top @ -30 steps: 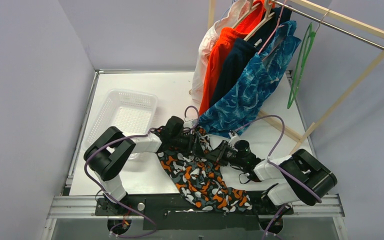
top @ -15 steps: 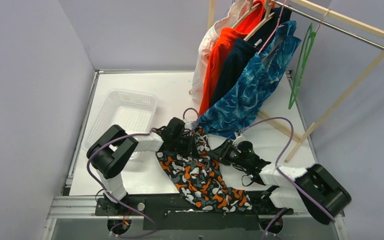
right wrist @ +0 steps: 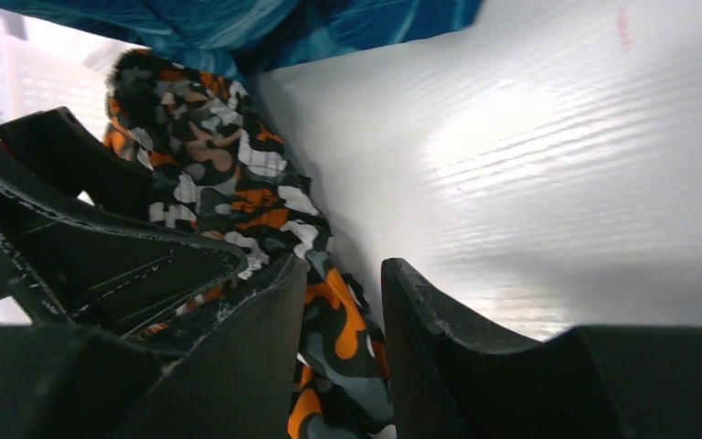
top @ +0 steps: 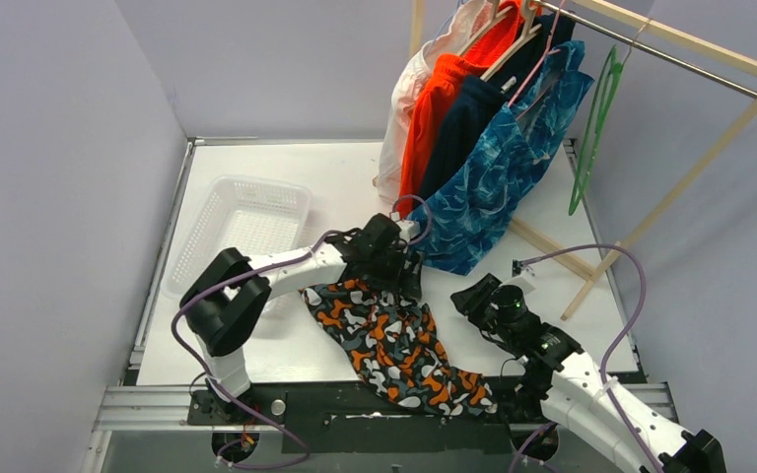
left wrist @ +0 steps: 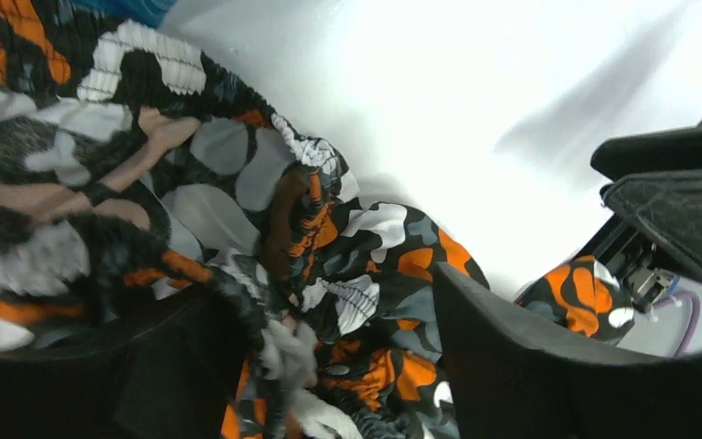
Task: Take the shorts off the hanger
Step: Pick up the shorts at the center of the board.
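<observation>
The orange-black-grey camouflage shorts (top: 394,345) lie crumpled on the white table between the arms. My left gripper (top: 404,271) sits over their upper end; in the left wrist view its jaws (left wrist: 329,293) stand wide apart with bunched camouflage fabric (left wrist: 238,183) between them. My right gripper (top: 475,294) is drawn back to the right of the shorts, its jaws (right wrist: 345,274) a little apart and holding nothing, with camouflage cloth (right wrist: 210,174) lying beyond them. The teal-blue shorts (top: 493,187), navy shorts (top: 458,123), orange shorts (top: 434,99) and white shorts (top: 399,118) hang on the rack.
A white plastic basket (top: 246,222) stands at the left of the table. The wooden rack frame (top: 690,177) slants across the right side, with an empty green hanger (top: 591,128) on its rail. The teal hem (right wrist: 265,23) hangs down close to my left gripper.
My right gripper has let go of the camouflage shorts and pulled back to the right. My left gripper has moved slightly farther in, toward the teal hem. The shorts have settled flatter.
</observation>
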